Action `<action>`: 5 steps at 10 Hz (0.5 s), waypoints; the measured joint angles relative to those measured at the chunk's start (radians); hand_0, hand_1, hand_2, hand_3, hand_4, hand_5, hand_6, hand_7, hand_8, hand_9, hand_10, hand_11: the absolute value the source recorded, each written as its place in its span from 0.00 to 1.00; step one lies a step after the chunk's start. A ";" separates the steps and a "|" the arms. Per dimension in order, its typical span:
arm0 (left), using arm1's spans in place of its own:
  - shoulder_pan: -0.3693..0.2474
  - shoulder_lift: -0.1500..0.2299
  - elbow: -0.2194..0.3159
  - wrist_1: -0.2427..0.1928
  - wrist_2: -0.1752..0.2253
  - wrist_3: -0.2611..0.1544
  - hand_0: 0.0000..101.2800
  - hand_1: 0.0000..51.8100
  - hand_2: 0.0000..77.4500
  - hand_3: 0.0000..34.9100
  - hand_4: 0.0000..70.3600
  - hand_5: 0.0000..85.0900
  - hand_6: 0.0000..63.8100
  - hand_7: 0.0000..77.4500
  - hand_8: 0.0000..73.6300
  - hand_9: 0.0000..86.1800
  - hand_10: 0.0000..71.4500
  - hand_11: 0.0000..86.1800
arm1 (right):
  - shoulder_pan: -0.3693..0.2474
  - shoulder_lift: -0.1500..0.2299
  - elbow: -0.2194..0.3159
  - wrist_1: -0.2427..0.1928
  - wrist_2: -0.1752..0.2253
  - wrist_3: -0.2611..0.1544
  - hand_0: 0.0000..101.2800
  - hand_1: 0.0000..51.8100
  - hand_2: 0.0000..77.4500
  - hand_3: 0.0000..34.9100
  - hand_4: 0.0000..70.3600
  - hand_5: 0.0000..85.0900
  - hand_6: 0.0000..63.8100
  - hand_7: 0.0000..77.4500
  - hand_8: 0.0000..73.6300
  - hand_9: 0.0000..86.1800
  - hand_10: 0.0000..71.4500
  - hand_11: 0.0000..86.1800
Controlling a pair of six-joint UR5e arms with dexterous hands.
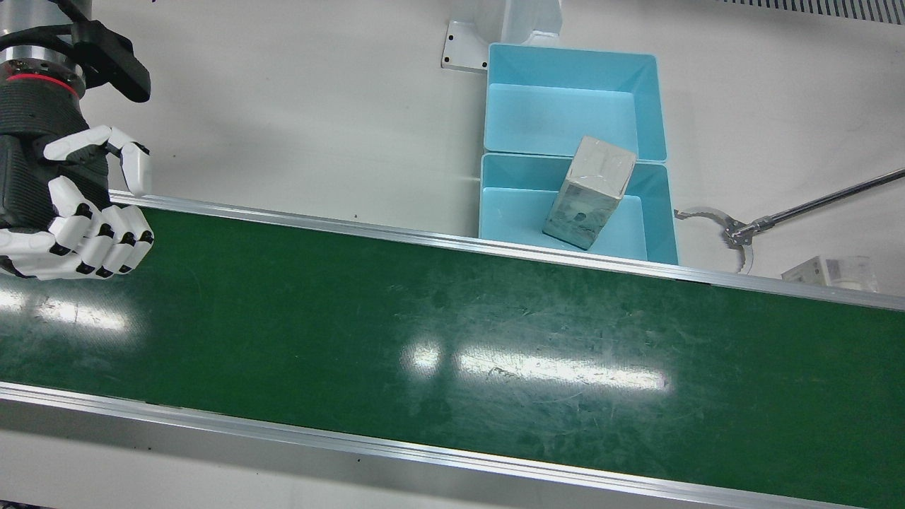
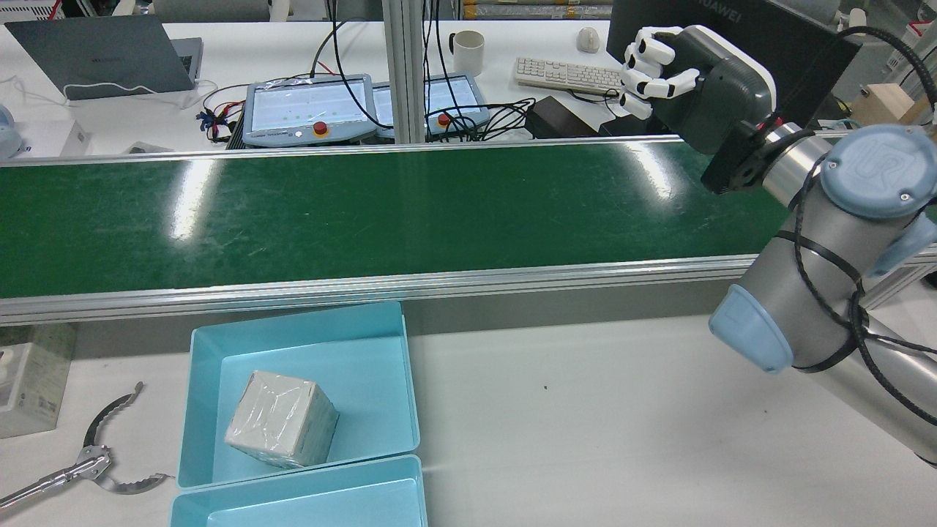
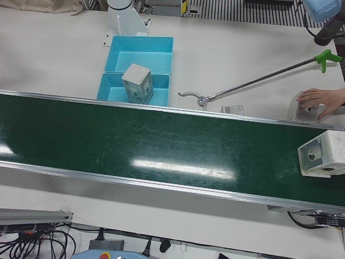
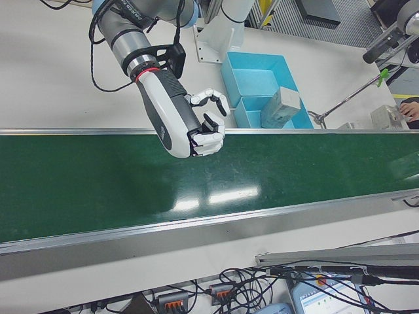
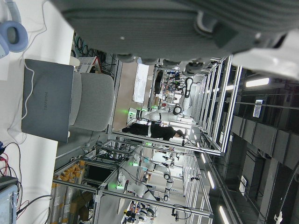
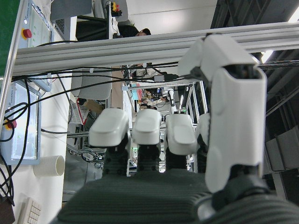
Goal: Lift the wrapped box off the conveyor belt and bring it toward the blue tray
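A wrapped box (image 3: 323, 155) lies on the green conveyor belt (image 1: 452, 339) at its far end, seen only in the left-front view. Another wrapped box (image 1: 590, 192) leans tilted inside the nearer blue tray (image 1: 657, 212); it also shows in the rear view (image 2: 282, 419). My right hand (image 1: 78, 212) hovers over the belt's other end, fingers curled on nothing, far from both boxes; it also shows in the rear view (image 2: 681, 80) and the right-front view (image 4: 196, 127). Of my left hand a blurred dark palm (image 5: 187, 18) shows; its fingers are partly hidden.
A second blue tray (image 1: 573, 106) adjoins the first. A long grabber tool (image 1: 735, 233) lies on the table beside the trays. A clear-wrapped box (image 1: 831, 272) sits by the belt rail. A person's hand (image 3: 321, 100) rests on another box. Laptop, pendants and keyboard lie beyond the belt.
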 joint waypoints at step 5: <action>0.000 0.000 0.000 0.000 0.000 0.000 0.00 0.00 0.01 0.00 0.00 0.01 0.00 0.00 0.00 0.00 0.01 0.00 | 0.000 0.004 -0.003 0.005 0.001 0.004 0.50 0.11 0.72 0.00 0.98 0.82 0.98 0.90 0.95 0.81 0.97 0.82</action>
